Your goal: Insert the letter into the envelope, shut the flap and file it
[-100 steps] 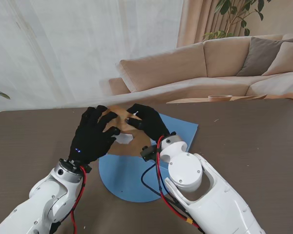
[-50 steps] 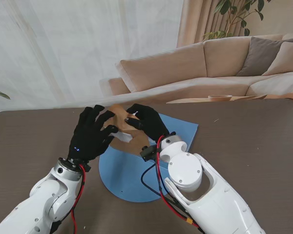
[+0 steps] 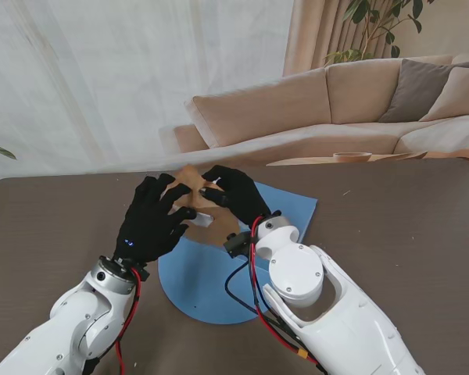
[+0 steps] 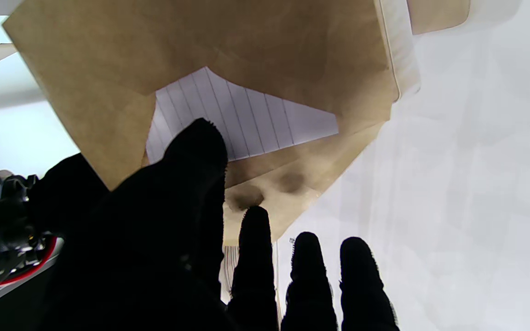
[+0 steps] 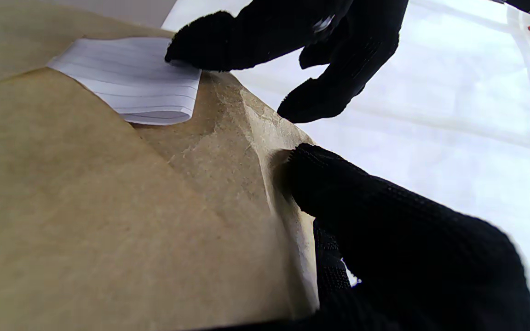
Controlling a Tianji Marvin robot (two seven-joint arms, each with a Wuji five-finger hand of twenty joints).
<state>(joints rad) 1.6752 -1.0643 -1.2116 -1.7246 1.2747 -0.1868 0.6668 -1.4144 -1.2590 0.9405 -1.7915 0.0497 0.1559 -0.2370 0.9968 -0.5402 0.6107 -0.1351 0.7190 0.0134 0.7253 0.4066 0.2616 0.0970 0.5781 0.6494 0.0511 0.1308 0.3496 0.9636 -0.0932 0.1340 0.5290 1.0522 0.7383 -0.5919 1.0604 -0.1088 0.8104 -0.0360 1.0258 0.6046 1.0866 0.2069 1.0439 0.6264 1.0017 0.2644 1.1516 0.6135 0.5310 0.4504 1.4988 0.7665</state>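
My right hand (image 3: 233,195) is shut on the brown envelope (image 3: 221,231), its thumb (image 5: 338,184) pinching one edge, and holds it raised over the blue pad. The white lined letter (image 4: 251,117) sits partly inside the envelope's mouth, one end still sticking out (image 5: 131,78). My left hand (image 3: 155,220) is at the opening with fingers apart. Its thumb (image 4: 196,147) presses on the letter, while the other fingers (image 4: 308,276) hang by the flap (image 4: 292,184) without gripping it.
Under both hands a blue pad (image 3: 207,289) lies on the brown table (image 3: 391,219), with a rectangular blue part (image 3: 297,207) on the right. A beige sofa (image 3: 336,101) stands beyond the table's far edge.
My left hand has moved slightly down, at the envelope's mouth. Less of the white letter shows outside the envelope than before. The right hand has held still.
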